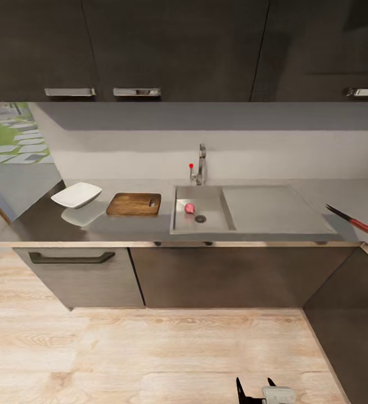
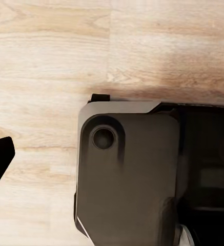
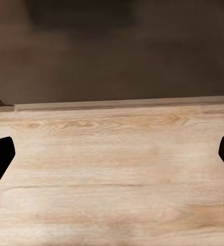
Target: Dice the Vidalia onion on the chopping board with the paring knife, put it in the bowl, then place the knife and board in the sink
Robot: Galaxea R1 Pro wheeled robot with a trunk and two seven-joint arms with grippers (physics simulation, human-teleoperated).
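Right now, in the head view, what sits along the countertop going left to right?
Bowl → chopping board → Vidalia onion in the sink basin → drainboard → paring knife at the far right.

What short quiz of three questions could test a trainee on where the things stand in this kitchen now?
1. True or false: the Vidalia onion lies in the sink basin, beside the drain.
2. Which thing lies directly left of the sink? A) the bowl B) the chopping board C) the paring knife
3. Fill in: the paring knife lies on the countertop, to the ____ of the drainboard.

Key: 1 true. 2 B; the bowl stands further left, past the board. 3 right, near the corner of the countertop, far from the board.
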